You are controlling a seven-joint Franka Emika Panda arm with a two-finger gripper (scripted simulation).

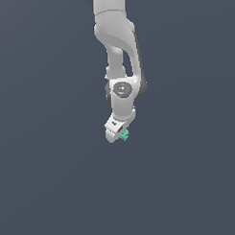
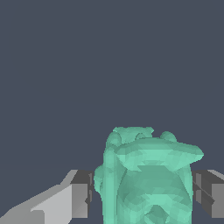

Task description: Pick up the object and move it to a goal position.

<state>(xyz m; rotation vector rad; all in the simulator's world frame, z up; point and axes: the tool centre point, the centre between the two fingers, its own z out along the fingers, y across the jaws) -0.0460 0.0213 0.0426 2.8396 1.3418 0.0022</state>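
Observation:
The object point(image 1: 124, 135) is a small teal-green jagged lump, seen at the tip of the white arm near the middle of the exterior view. My gripper point(image 1: 117, 134) is open around it, with only a green corner poking out beside the white hand. In the wrist view the object point(image 2: 146, 179) fills the space between the two grey fingers point(image 2: 81, 192), which stand on either side of it. The goal position carries no mark in either view.
The white arm point(image 1: 118, 52) hangs down from the top of the exterior view. Around it there is only a uniform dark grey-blue background.

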